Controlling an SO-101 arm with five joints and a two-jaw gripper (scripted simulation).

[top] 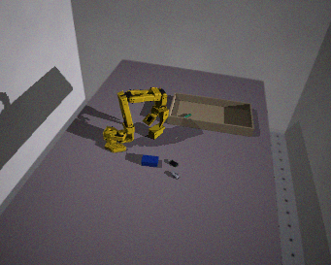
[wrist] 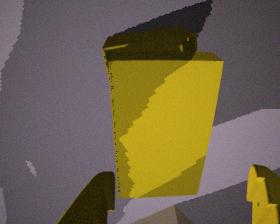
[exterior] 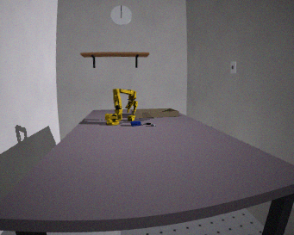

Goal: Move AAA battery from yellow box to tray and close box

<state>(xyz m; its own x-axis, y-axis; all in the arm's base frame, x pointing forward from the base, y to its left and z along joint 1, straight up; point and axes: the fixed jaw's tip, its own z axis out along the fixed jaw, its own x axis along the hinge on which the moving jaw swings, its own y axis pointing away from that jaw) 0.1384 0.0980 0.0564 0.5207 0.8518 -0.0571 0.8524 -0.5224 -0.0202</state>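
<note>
The yellow box (top: 155,132) (exterior: 131,118) (wrist: 167,115) stands on the table beside the tray's left end. A dark yellow piece (wrist: 150,46) lies along its far edge in the wrist view; I cannot tell whether it is the lid. My gripper (top: 154,122) (exterior: 131,111) (wrist: 181,177) is open and empty above the box, its fingers apart on either side of the near end in the wrist view. The wooden tray (top: 212,127) (exterior: 166,114) (wrist: 162,217) holds a small green thing (top: 187,115) near its left end, which looks like the battery. The box's inside is hidden.
A blue box (top: 149,161) (exterior: 136,123) lies on the table in front of the arm. A small black thing (top: 173,163) and a small grey thing (top: 176,176) lie to its right. The tray has raised walls.
</note>
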